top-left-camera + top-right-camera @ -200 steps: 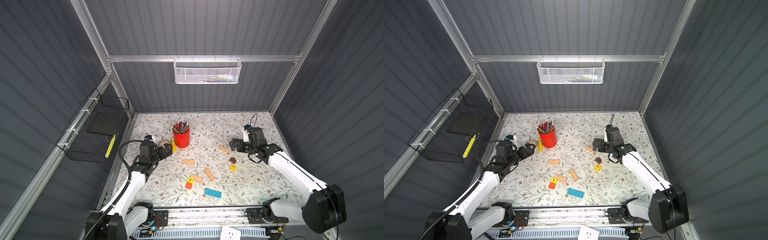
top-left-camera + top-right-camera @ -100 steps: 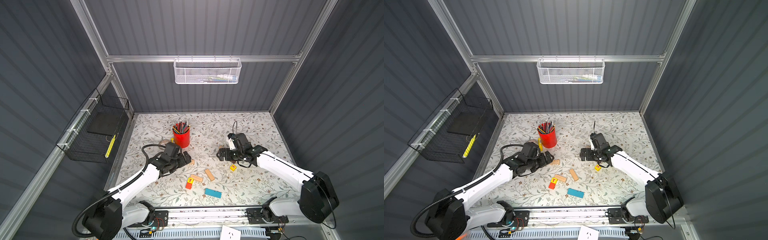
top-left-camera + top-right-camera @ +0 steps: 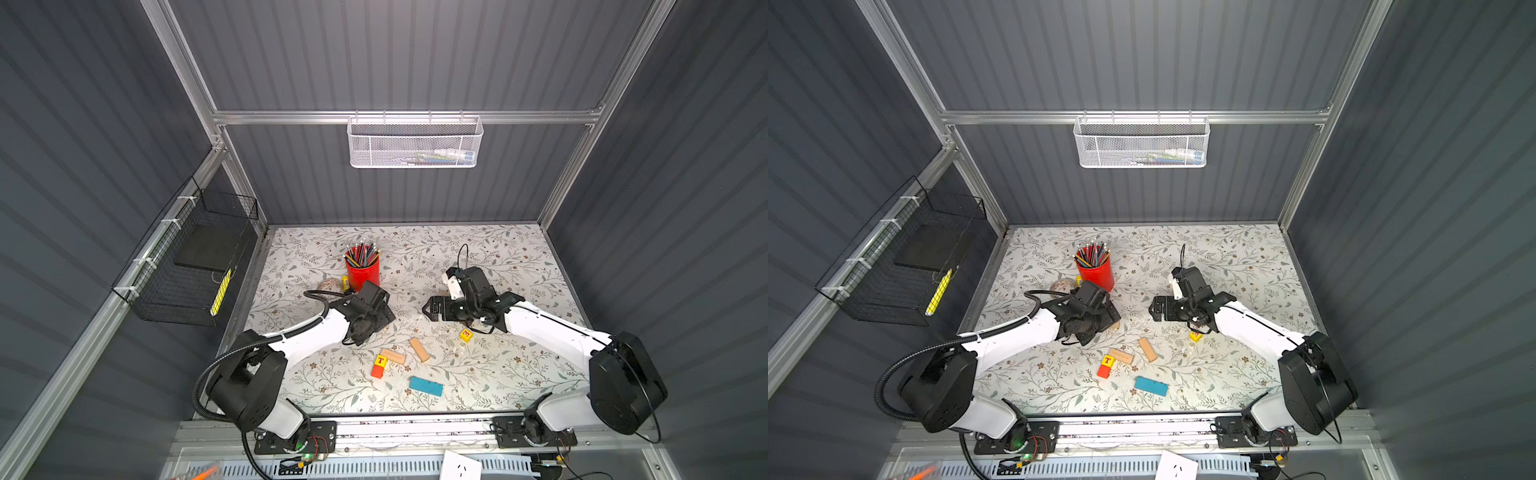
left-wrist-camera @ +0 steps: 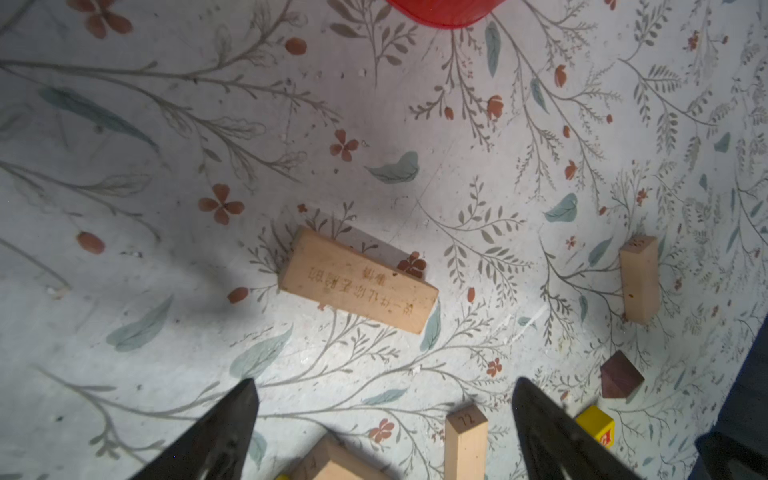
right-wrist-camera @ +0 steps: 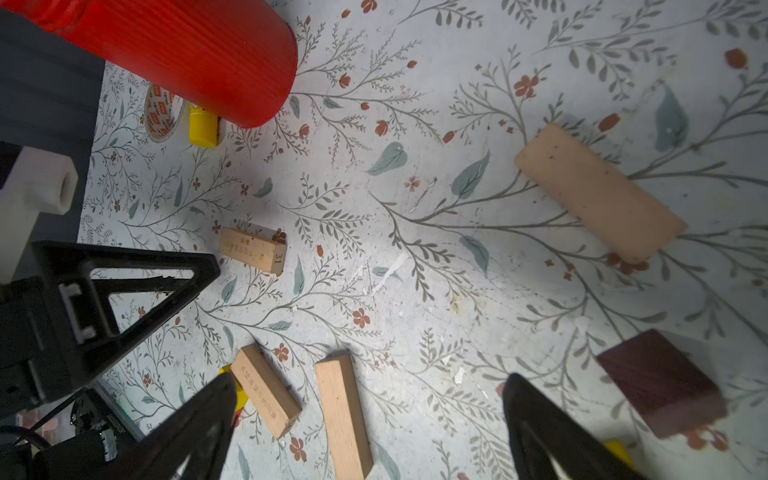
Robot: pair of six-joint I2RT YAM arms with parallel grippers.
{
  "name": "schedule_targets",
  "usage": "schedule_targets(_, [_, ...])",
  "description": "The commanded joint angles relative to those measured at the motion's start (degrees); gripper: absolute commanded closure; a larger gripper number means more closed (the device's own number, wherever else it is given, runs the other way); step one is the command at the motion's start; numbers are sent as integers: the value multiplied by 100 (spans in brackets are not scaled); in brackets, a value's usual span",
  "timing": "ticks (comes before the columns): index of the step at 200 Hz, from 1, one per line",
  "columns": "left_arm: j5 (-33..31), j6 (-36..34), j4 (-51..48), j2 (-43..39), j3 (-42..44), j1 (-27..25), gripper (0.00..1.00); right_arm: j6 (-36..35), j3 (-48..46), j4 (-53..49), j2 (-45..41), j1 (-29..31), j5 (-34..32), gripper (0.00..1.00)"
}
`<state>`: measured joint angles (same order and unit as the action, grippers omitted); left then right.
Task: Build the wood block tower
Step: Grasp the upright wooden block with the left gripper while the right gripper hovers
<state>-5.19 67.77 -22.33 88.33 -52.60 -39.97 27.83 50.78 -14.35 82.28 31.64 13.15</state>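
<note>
In both top views my left jaws hang low over the floral surface [image 3: 498, 257], just in front of the red pencil cup [image 3: 362, 272]. My right jaws face them from across the middle. No tower stands. Nearer the front edge lie a lettered plank [image 3: 392, 356], an angled plank [image 3: 419, 349], a yellow T cube [image 3: 380, 360] touching a red cube [image 3: 377, 372], and a blue plank [image 3: 426, 385]. A second yellow cube [image 3: 466, 334] sits beside my right arm.

In the left wrist view my left jaws stand wide apart and empty. A stamped plank [image 4: 357, 280] lies flat just ahead of them. A plain plank [image 4: 640, 278] and the dark roof piece [image 4: 621, 376] lie off to one side.

In the right wrist view my right jaws are spread wide, gripping nothing. The plain plank lies ahead, and the roof piece sits just beside one tip.
</note>
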Motion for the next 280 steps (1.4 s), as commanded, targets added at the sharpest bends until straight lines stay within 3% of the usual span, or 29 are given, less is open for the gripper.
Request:
schedule_targets(1, [-258, 392, -285, 380, -372, -96, 6, -175, 147, 6, 72, -22, 15, 1])
schedule_targets(38, [-659, 472, -679, 907, -864, -185, 11, -265, 117, 11, 69, -103, 12, 1])
schedule_targets(105, [-830, 553, -760, 1444, -1124, -195, 21, -305, 24, 55, 51, -270, 95, 1])
schedule_targets(170, [-1118, 363, -980, 1822, -1520, -196, 39, -297, 0, 76, 74, -391, 140, 1])
schedule_targets(232, [-1188, -125, -1240, 2328, -1958, -189, 55, -226, -43, 87, 84, -458, 219, 1])
schedule_targets(280, [-1051, -942, -1395, 2471, -2060, -235, 69, -212, -42, 44, 51, -509, 266, 1])
